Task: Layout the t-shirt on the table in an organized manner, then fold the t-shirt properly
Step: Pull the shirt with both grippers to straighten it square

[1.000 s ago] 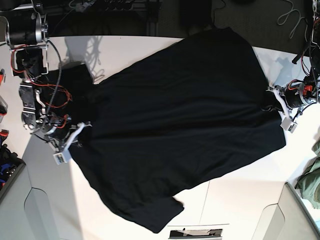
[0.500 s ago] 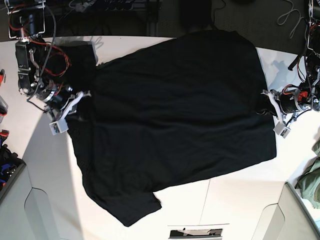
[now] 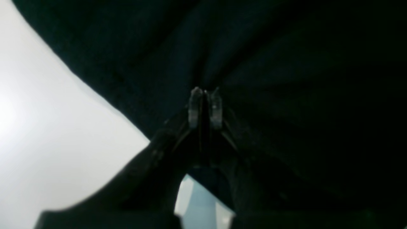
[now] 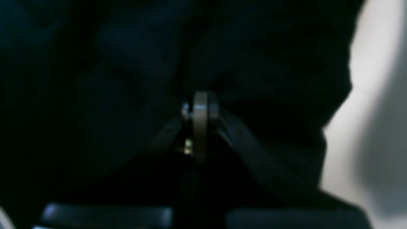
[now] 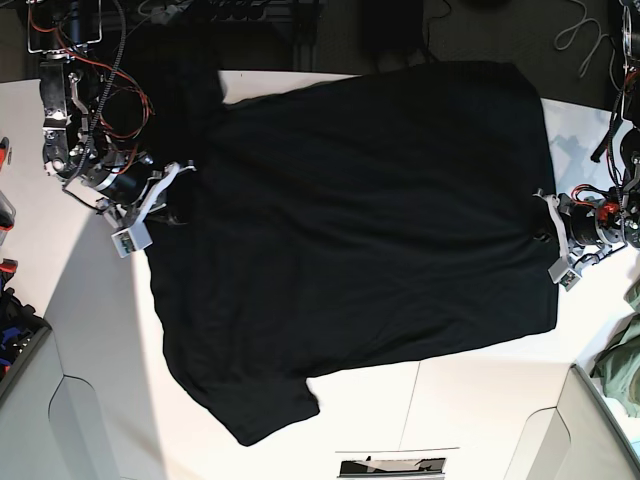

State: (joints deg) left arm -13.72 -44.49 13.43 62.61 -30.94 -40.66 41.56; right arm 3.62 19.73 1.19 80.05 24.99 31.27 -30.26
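Seen from the base view, left to right: right gripper (image 5: pixel 168 205) at the left edge of the table (image 5: pixel 90 330), jaws pressed together on a bunch of black cloth, apparently at the collar-and-shoulder end of the t-shirt (image 5: pixel 360 230), though the dark fabric hides detail. Spread across the middle of the white tabletop, the black t-shirt, mostly flat, one sleeve jutting toward the near edge, the other bunched near the far left corner beside the right arm's red wiring. At the right edge, left gripper (image 5: pixel 548 232), jaws nearly closed, pinching the hem midway along its length. Beyond it, at the near right corner, a glimpse of an olive-green garment (image 5: pixel 622 368), well apart from the shirt. Close-up from the left wrist view: fingertips (image 3: pixel 195 106) squeezed together with black cloth radiating in taut folds. Close-up from the right wrist view: blurred, jaws shut, dark fabric all around. Judged step: laying out, stretching the shirt between both grips. Next move likely calls for lowering and releasing evenly, then smoothing the bunched far sleeve before any fold.
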